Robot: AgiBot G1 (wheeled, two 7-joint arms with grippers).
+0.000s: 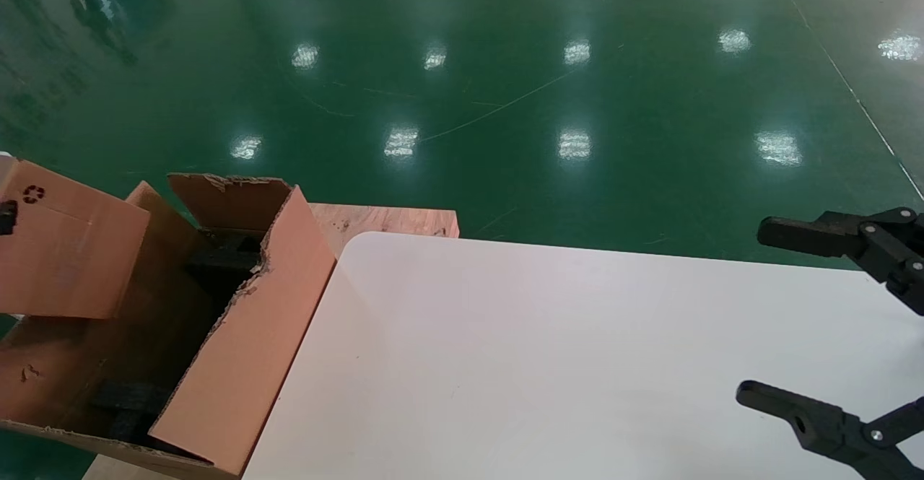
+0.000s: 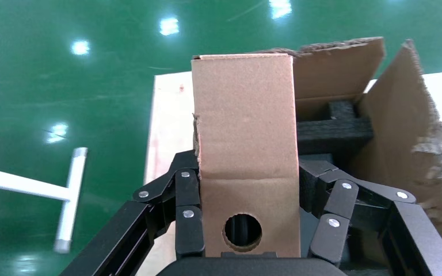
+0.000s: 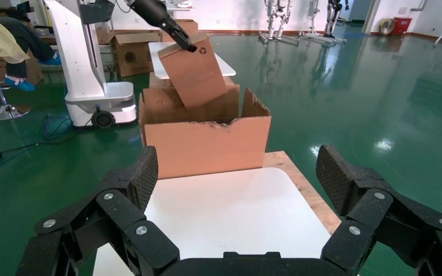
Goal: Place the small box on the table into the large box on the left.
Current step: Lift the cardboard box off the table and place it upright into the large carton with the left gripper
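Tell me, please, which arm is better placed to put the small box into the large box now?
The left. The left gripper already grips the small box, tilted above the large box. The right gripper is open over the table, far from both boxes.

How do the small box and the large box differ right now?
The small box is closed and intact; the large box is open with torn flaps. The small box hangs tilted in the left gripper; the large box rests beside the table. The large box holds black foam. Both are brown cardboard.
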